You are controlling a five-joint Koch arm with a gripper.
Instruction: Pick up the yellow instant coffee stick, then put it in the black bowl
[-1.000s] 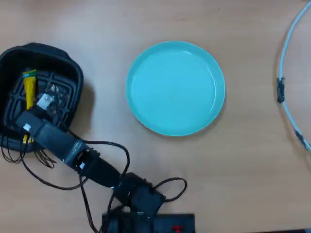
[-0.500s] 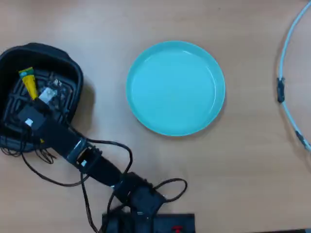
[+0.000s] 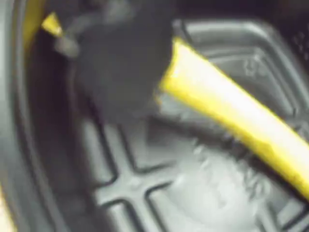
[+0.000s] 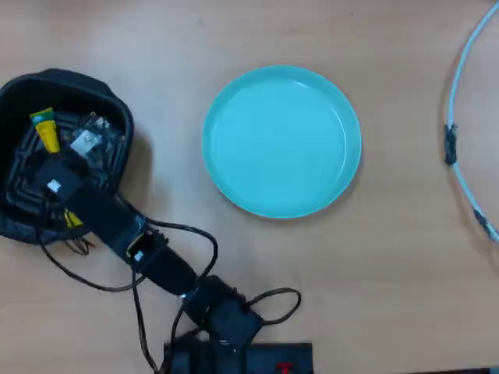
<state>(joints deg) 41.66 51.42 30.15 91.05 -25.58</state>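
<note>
Inside the black bowl: yellow instant coffee stick down; gripper grip unclear (blurred); lift straight up.

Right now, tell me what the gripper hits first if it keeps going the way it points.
Probably the ribbed floor of the deep black plastic bowl, right beside the long yellow coffee stick; depth is blurry.

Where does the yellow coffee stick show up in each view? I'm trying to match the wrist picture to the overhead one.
Wrist view: the yellow coffee stick runs diagonally from upper centre to the right edge, its upper end hidden behind a dark blurred part of the arm.
Overhead view: the stick lies at far left inside the black bowl, green tip at top, lower part hidden under the arm.
Shared landmark: the raised grid on the bowl's base, seen in both.
</note>
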